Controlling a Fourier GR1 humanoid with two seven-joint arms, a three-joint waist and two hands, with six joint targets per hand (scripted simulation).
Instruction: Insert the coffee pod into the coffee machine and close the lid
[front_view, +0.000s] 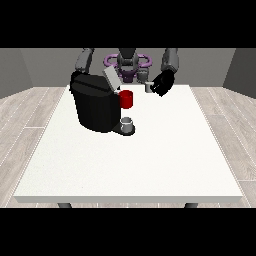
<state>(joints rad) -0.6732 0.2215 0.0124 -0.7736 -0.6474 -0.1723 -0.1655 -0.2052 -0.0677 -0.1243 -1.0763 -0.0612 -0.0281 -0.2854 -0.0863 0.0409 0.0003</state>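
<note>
The coffee pod (148, 87) is pinched in the hand at the view's right (163, 83), just right of the coffee machine (95, 106), lid (111, 78) up.

A black coffee machine (95, 107) stands upright on the white bench (150, 165), toward the view's left, its grey lid (111, 78) tilted up and open. A red part (126, 99) juts from its front above a small grey cup (127, 123) on the drip base. The small pale coffee pod (149, 87) is held above the bench, right of the machine and apart from it.
</note>
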